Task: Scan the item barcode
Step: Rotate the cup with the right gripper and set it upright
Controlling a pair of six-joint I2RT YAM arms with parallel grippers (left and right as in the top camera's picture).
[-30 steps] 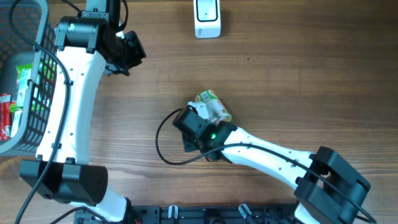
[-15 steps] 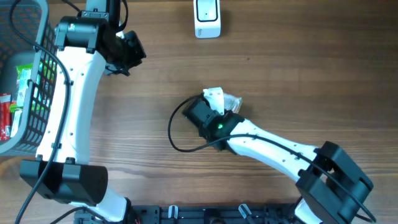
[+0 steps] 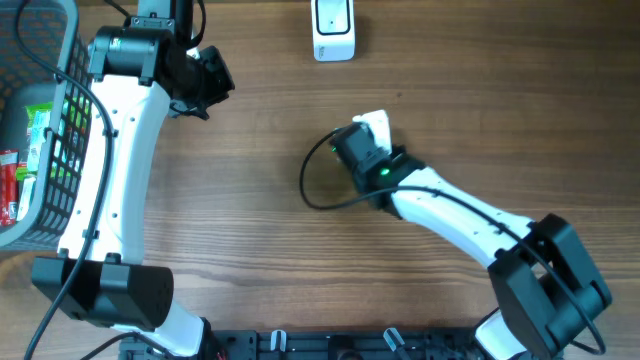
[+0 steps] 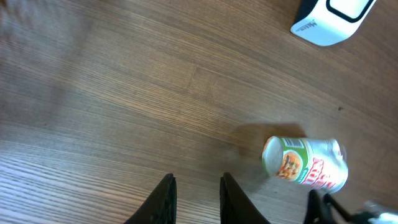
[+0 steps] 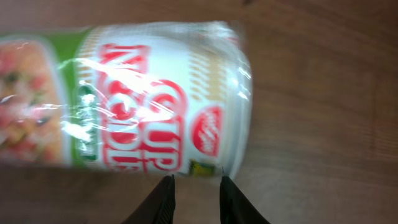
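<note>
Right gripper (image 5: 196, 198) has its jaws a narrow slit apart, with nothing between them. The cup (image 5: 143, 99) lies on its side just past the fingertips, at their 12 o'clock; I cannot tell if they touch. From overhead, the cup sits toward 1 o'clock from the centre of the table (image 3: 500, 90), and the scanner (image 3: 333, 28) is at the 12 o'clock edge. Left gripper (image 4: 196, 199), near 10 o'clock, is likewise barely open and empty.

cup noodles (image 3: 377, 120) mostly hidden beneath right arm
</note>
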